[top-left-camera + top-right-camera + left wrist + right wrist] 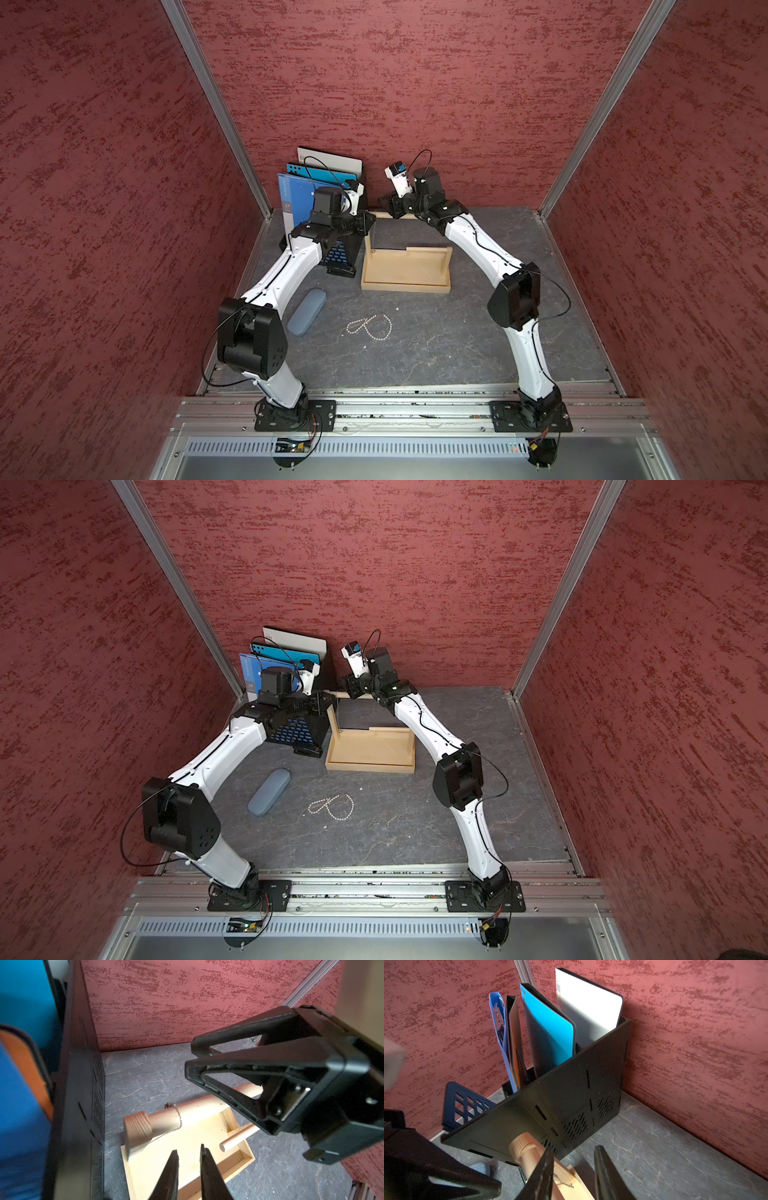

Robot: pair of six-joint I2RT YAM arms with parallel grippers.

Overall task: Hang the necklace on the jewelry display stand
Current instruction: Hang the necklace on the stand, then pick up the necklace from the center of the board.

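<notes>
Dark bench (415, 353), near its rear edge: a thin chain necklace (179, 1119) is draped over the jewelry display stand's (405, 287) dowel arm (197, 1109); left hand (189, 1149) and right hand (574, 1148) are held slightly spread.

Rack (349, 249) just L of stand (405, 287) at back; chain (179, 1119) over stand's long arm (197, 1109); bead string (368, 322) nearer me, case (306, 311) L of it.

Jewelry display stand (369, 767) beside black file rack (291, 731), bead chain (332, 806) flat on tabletop (415, 820)
</notes>
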